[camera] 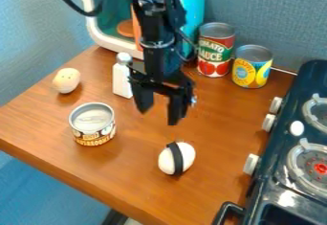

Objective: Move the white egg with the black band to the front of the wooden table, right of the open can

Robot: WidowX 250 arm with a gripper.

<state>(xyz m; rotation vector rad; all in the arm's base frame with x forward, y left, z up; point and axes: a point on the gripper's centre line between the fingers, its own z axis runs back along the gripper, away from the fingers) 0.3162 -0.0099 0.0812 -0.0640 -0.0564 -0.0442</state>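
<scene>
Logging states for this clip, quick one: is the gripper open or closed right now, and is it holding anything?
Gripper: open, jaws apart with nothing between them, hanging over the wooden table.

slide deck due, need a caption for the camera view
Black gripper hanging open above a wooden table, between a mushroom can and a black-banded white egg-shaped object

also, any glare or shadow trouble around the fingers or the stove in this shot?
Camera view: bright glare patches on the stove near its front burner; the fingers are so dark that surface detail is lost, though their outline reads against the lit tabletop; a soft shadow sits by the base of the pale ball, nothing that hides its shape.
</scene>
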